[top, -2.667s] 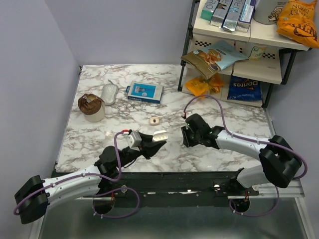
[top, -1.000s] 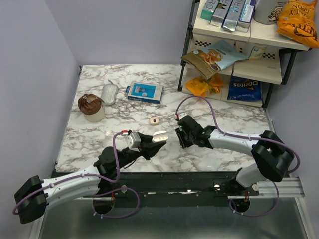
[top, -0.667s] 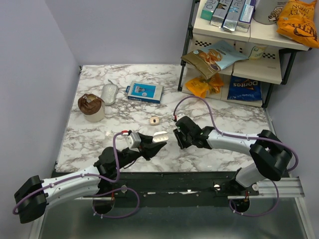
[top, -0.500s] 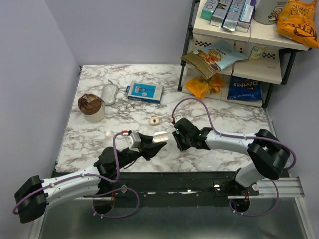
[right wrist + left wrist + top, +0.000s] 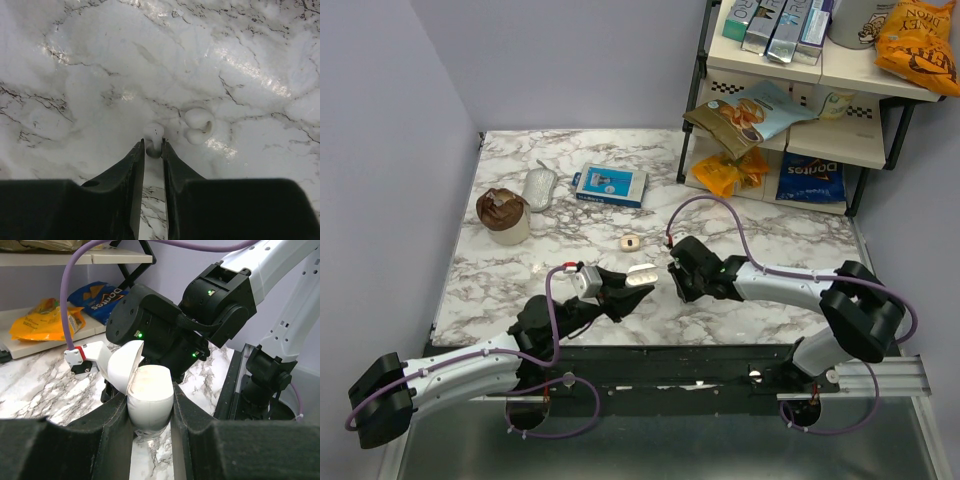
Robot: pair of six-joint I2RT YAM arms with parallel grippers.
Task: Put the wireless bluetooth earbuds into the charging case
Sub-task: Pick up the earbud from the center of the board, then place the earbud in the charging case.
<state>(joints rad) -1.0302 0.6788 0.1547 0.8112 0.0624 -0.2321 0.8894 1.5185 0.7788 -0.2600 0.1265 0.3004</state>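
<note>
From above: charging case (image 5: 641, 271), lid open, clamped in the left gripper (image 5: 632, 285) over the table (image 5: 520, 270); right gripper (image 5: 678, 287) low over the table, just beside.

From the left wrist: case gripped tight between both fingers (image 5: 112, 425), opening turned up, inside hard to read.

From the right wrist: jaws narrow, still part open around one earbud (image 5: 153, 134) lying on the table; second earbud (image 5: 199, 125) just beside, free. Judged so: nothing inserted yet, first pick-up only begun, both insertions left.

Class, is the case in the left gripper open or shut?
Open. In the left wrist view, the case, clamped in the left gripper, has its lid swung up and back, baring its top face.
</note>
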